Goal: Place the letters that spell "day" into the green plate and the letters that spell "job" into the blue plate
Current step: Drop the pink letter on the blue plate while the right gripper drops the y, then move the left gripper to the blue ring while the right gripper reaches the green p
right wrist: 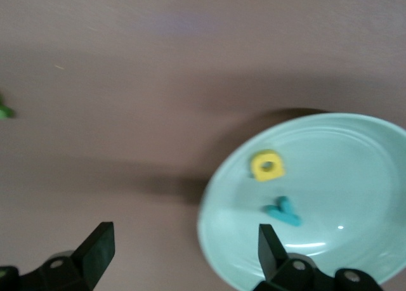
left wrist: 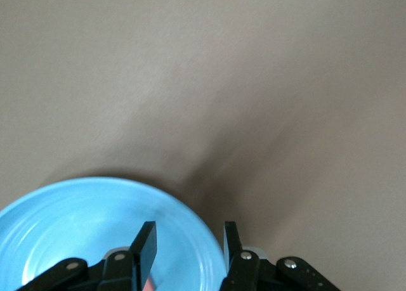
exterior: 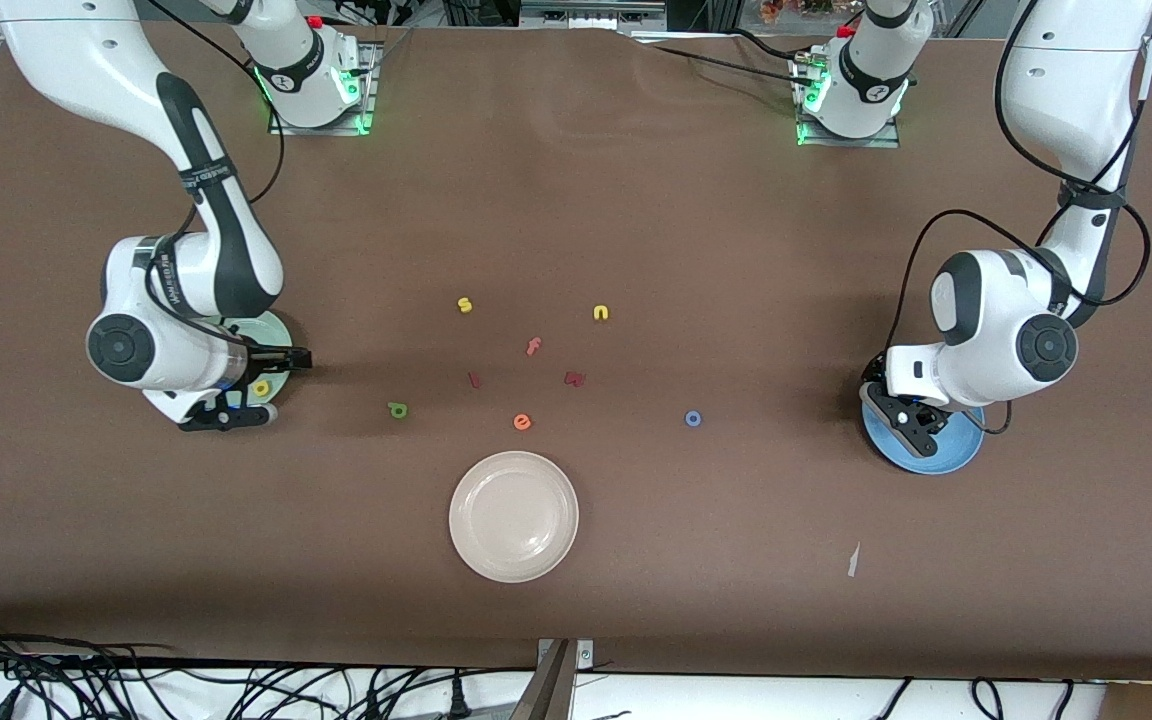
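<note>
Cream plate (exterior: 513, 516) nearest; scattered letters (exterior: 533, 346) above.

1. The front view looks down from high across the table (exterior: 636, 200), facing both arm bases along its top edge
2. The left wrist view looks close down past its own fingers (left wrist: 145, 246) onto the blue plate (left wrist: 76, 221), also seen from the front (exterior: 941, 455)
3. The right wrist view hangs close over the green plate (right wrist: 342, 177), shared with the front view (exterior: 271, 328)
</note>
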